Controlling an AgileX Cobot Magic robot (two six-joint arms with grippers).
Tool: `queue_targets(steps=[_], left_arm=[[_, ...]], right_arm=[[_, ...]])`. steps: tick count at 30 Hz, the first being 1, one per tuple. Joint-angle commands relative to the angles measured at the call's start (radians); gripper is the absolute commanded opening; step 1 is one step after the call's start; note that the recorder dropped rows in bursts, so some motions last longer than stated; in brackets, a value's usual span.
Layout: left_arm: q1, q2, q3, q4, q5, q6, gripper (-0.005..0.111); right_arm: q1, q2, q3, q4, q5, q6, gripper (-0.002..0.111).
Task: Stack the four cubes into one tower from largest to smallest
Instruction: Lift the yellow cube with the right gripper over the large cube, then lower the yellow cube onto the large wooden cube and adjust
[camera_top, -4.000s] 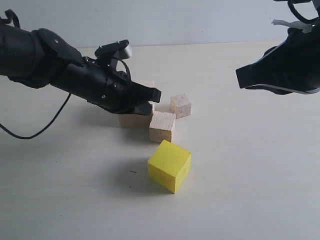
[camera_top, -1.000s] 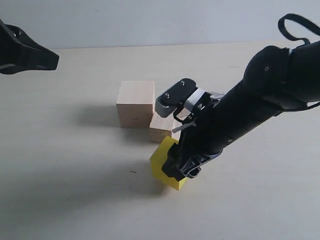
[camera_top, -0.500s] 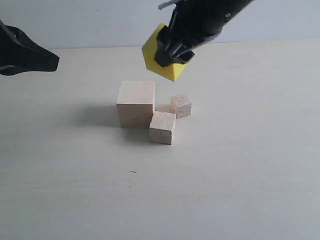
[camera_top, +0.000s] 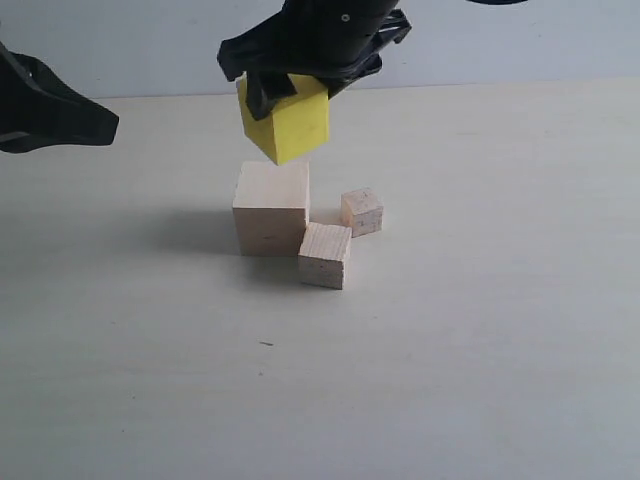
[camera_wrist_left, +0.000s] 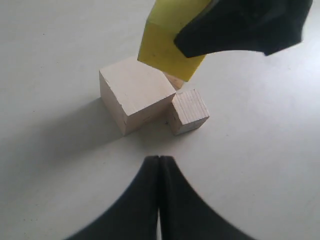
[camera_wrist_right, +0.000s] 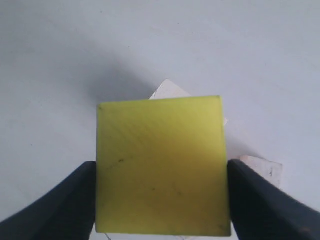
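One smooth yellow cube (camera_top: 285, 125) clamped in right gripper (camera_wrist_right: 162, 200) jaws, tilted just above large cube (camera_top: 271, 208), three grainy pale wooden cubes on table (camera_top: 480, 350), medium cube (camera_top: 325, 255) beside it, small cube (camera_top: 361, 211) near, left gripper (camera_wrist_left: 159, 165) jaws pressed together, empty

left gripper (camera_top: 100, 122): upper left edge of exterior frame, jaws pressed together, tip pointing right | right gripper (camera_top: 290, 88): top centre, pointing down, jaws clamped on yellow cube (camera_top: 287, 128)
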Motion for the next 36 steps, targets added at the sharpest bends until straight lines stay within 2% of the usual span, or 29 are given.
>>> queue_targets(steps=[1, 6, 9, 36], left_arm=[[0.003, -0.007, 0.005, -0.006, -0.006, -0.008, 0.0], [0.003, -0.007, 0.005, -0.008, -0.005, -0.025, 0.0], [0.003, -0.007, 0.005, -0.008, -0.005, -0.042, 0.0], [-0.001, -0.007, 0.005, -0.017, 0.029, -0.06, 0.0]], right_arm=[[0.077, 0.019, -0.01, -0.165, -0.049, 0.283, 0.0], [0.131, 0.037, -0.01, -0.328, -0.083, 0.547, 0.0], [0.133, 0.048, -0.01, -0.36, -0.094, 0.704, 0.0], [0.133, 0.133, -0.01, -0.424, -0.127, 0.914, 0.0]])
